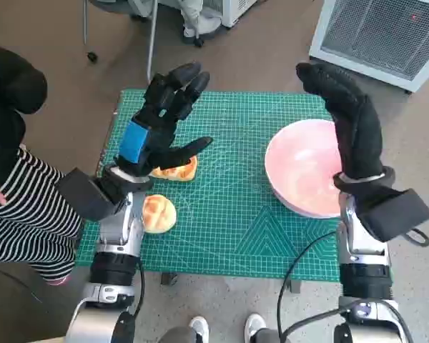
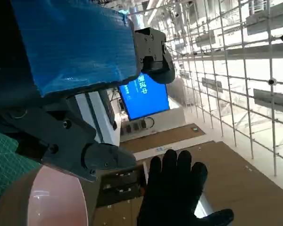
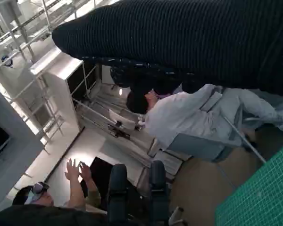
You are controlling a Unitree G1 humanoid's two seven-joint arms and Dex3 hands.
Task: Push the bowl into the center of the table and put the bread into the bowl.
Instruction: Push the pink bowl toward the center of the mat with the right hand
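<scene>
A pink bowl [image 1: 304,171] sits on the right side of the green mat [image 1: 229,214]; its rim [image 2: 56,188] shows in the left wrist view. Two pieces of bread lie at the mat's left: one [image 1: 177,170] partly under my left hand, the other [image 1: 159,213] nearer the front edge. My left hand [image 1: 161,121] hovers above the first bread with fingers spread and nothing in it. My gloved right hand [image 1: 350,118] stands over the bowl's right rim, fingers extended and empty; the same right hand [image 2: 174,188] appears in the left wrist view.
A person in a striped garment [image 1: 21,214] sits close to the table's left edge. A white grilled unit [image 1: 386,36] stands at the back right, chair legs [image 1: 150,43] behind the table. People [image 3: 179,113] show in the right wrist view.
</scene>
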